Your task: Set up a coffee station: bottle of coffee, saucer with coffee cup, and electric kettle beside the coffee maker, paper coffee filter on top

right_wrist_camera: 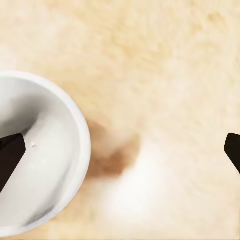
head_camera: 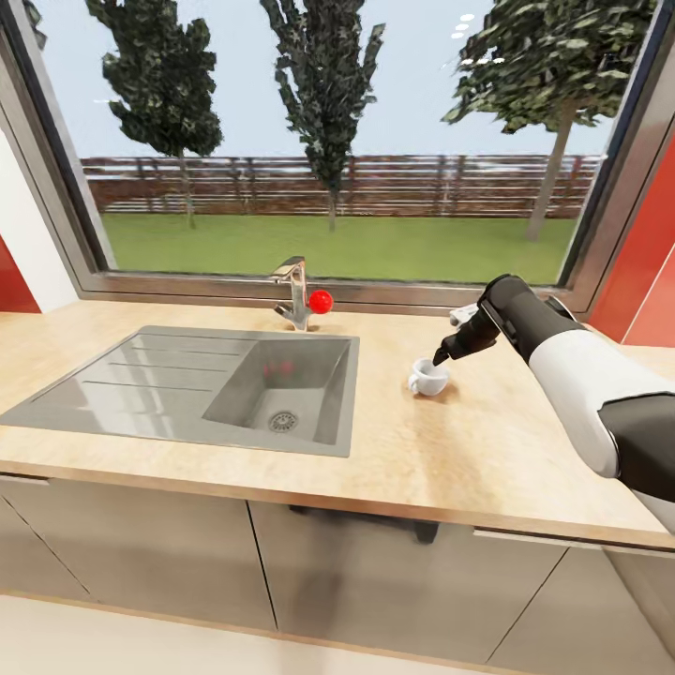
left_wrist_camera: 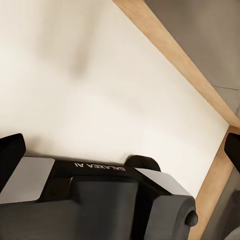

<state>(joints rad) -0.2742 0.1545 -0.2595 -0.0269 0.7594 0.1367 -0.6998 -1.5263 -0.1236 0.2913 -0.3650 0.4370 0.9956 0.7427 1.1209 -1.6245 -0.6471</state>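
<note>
Right now I have my right gripper (head_camera: pixel 441 359) poised directly over the coffee cup (head_camera: pixel 427 377), which stands on the countertop (head_camera: pixel 450 450) to the right of the sink (head_camera: pixel 187 389). Its jaws are spread wide: one fingertip (right_wrist_camera: pixel 10 155) hangs above the cup's bowl, the other over bare wood beside it, so the near rim wall sits between them.

the right gripper (head_camera: pixel 441 357) hung just above the coffee cup (head_camera: pixel 427 377), which stood on the countertop (head_camera: pixel 422 459) right of the sink (head_camera: pixel 187 389).
</note>
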